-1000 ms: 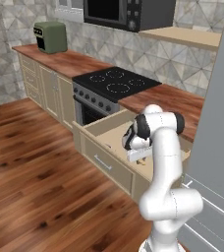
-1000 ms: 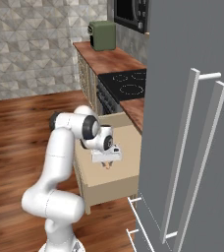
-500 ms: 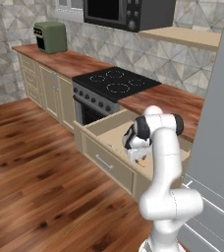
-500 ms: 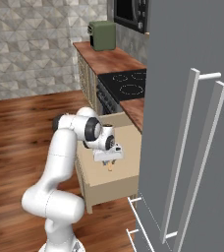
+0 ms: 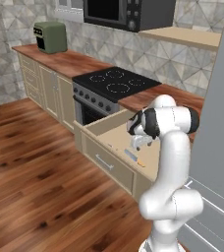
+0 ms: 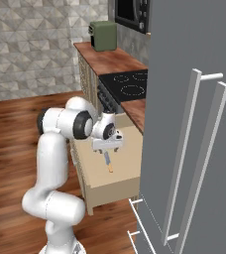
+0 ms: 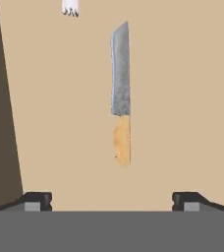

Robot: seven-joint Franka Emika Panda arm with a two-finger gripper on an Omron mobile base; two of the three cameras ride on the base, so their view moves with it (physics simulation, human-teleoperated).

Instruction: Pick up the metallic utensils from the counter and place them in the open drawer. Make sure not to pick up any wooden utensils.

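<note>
1. Released since a second ago: the short knife with grey blade and orange-tan handle (image 7: 121, 96) now lies flat on the floor of the wide beige-tan wooden drawer (image 5: 101, 162), where earlier my two-finger gripper (image 7: 112, 201) was lowering it with its jaws much narrower.
2. At left in the hand view, one dark fingertip (image 7: 37, 199) stands far from its partner at right, so I read the jaws as spread wide with nothing between them; the knife rests apart from both tips.
3. From the right base camera, the knife (image 6: 107, 162) sits mid-drawer directly under the gripper (image 6: 107, 144), with the reddish-brown wood-grain counter (image 6: 136, 111) beyond it.
4. I judge this the end of the placing step for the knife. My next move calls for lifting clear of the drawer and returning to the counter for the remaining all-metal utensil, steering away from the pale wooden spoons.
</note>
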